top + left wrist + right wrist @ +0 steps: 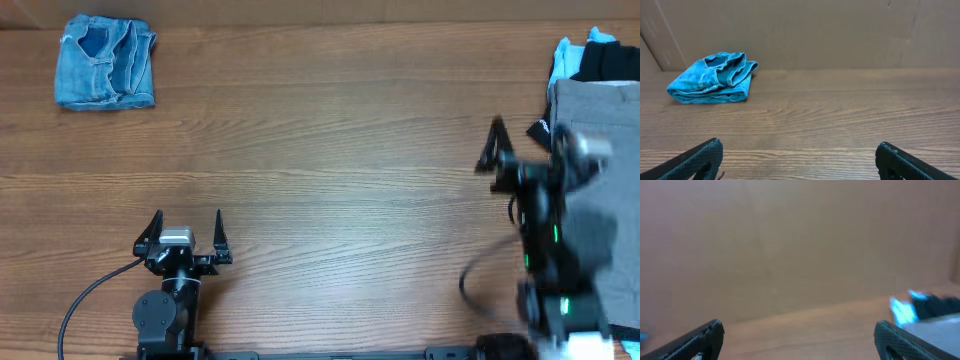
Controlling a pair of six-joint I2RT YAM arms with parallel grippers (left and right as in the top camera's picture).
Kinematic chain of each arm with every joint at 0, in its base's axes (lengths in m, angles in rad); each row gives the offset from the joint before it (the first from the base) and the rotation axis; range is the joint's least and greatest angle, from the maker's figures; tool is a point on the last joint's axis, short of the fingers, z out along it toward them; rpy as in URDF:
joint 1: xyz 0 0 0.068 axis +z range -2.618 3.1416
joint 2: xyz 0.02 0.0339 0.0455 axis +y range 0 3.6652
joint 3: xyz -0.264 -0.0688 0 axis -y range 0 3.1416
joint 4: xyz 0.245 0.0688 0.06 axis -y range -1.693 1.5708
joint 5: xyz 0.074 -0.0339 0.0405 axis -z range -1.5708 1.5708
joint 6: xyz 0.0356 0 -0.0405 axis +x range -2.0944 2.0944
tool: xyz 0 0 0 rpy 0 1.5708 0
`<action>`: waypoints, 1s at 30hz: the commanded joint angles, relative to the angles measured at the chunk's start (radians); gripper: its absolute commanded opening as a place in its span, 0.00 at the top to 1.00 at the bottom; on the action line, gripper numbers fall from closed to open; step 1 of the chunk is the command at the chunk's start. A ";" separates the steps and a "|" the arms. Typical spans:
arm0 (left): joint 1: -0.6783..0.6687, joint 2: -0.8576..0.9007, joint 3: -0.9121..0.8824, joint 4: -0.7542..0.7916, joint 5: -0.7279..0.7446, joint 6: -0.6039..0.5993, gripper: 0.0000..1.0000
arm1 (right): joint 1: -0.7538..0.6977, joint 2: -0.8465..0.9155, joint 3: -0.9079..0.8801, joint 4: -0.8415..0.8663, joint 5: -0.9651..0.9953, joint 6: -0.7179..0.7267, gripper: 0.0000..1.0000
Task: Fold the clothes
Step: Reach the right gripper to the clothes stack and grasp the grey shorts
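Note:
Grey shorts point(600, 110) lie at the table's right edge, on a black T-shirt point(612, 60) and a light-blue garment point(566, 58). In the blurred right wrist view the grey cloth point(940, 330), the black cloth point(940, 305) and the light-blue cloth point(902, 311) sit low right. Small blue denim shorts point(105, 62) lie folded at the far left, also in the left wrist view point(712, 77). My left gripper point(188, 225) point(797, 150) is open and empty near the front edge. My right gripper point(525, 140) point(797, 327) is open, empty, raised beside the grey shorts.
A brown wall point(805, 30) stands behind the wooden table point(330, 150). A black cable point(80, 300) runs from the left gripper, and another loops by the right arm point(470, 280).

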 commanded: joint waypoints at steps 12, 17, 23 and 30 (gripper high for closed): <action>-0.008 -0.011 -0.004 0.000 0.014 0.016 0.00 | -0.178 0.979 0.864 -0.526 0.160 -0.137 0.00; -0.008 -0.011 -0.004 0.000 0.014 0.016 0.00 | -0.212 1.092 0.866 -0.430 0.181 -0.259 0.00; -0.008 -0.011 -0.004 0.000 0.014 0.016 0.00 | -0.252 1.231 0.914 -0.372 0.280 -0.345 0.00; -0.008 -0.011 -0.004 0.000 0.014 0.016 0.00 | -0.259 1.406 1.019 -0.397 0.396 -0.436 0.00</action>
